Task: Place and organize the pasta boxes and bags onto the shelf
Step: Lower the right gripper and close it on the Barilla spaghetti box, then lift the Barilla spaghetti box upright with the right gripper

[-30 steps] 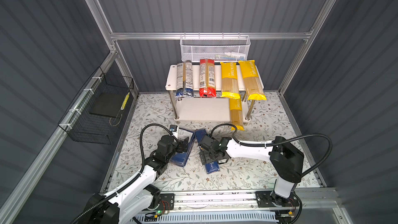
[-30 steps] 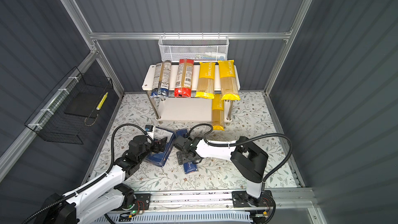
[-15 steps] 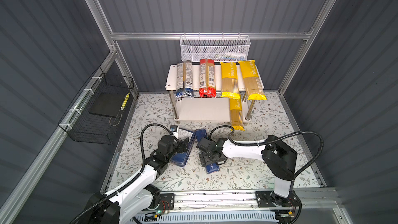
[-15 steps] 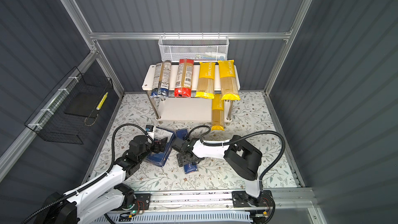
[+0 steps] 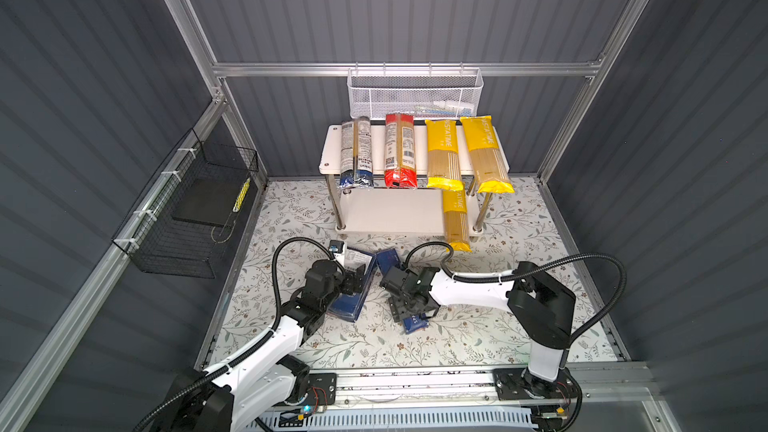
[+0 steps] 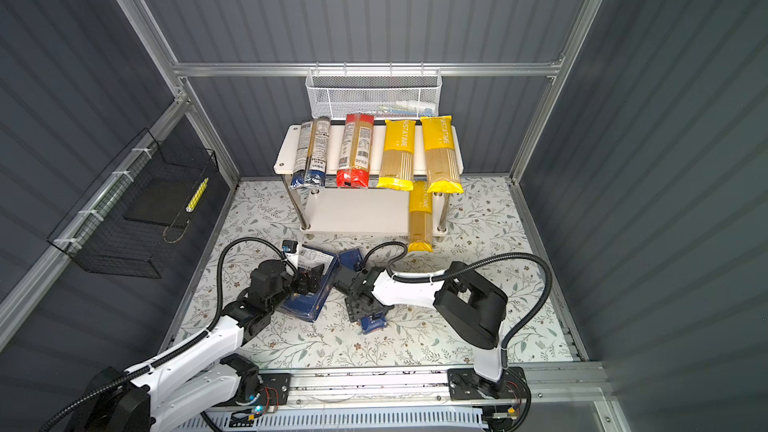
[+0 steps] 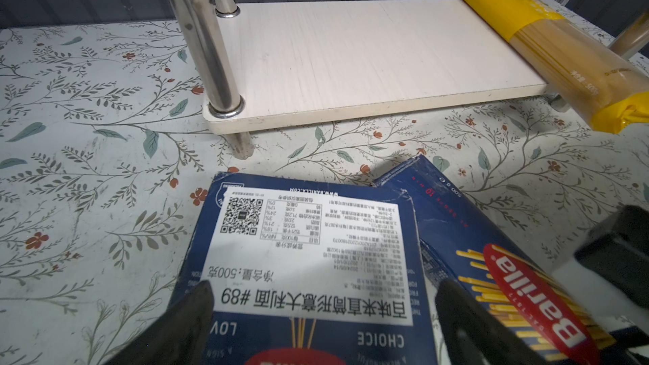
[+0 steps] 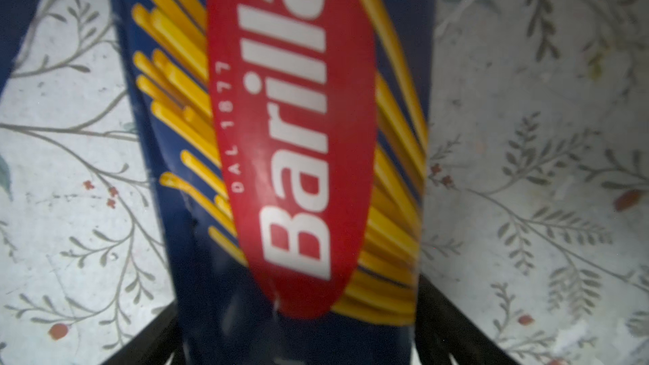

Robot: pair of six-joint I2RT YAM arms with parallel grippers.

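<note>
The shelf [image 5: 330, 155] stands at the back, with several bags on it. On its top board lie a dark blue one [image 5: 355, 151], a red one [image 5: 400, 151] and two yellow ones [image 5: 442, 155]. A third yellow bag [image 5: 455, 222] lies on the lower board, overhanging the front. Both pasta boxes lie on the floor in front. My left gripper [image 5: 353, 280] [image 7: 325, 287] is open, its fingers wide apart over the wide box [image 7: 309, 251] [image 5: 347, 307]. My right gripper [image 5: 413, 311] [image 8: 296, 296] is closing around the slim box [image 8: 291, 135] [image 6: 374, 323], fingers along both long sides.
A white mesh basket [image 5: 415, 97] hangs on the back wall above the shelf. A black wire basket [image 5: 195, 214] hangs on the left wall. The two boxes touch at their far ends near the shelf's front leg [image 7: 224, 100]. The right arm's elbow [image 5: 540, 305] sticks out to the right.
The right gripper shifted slightly left along the slim box, and its jaws narrowed a little around the box. The left arm and the wide box have not moved.
</note>
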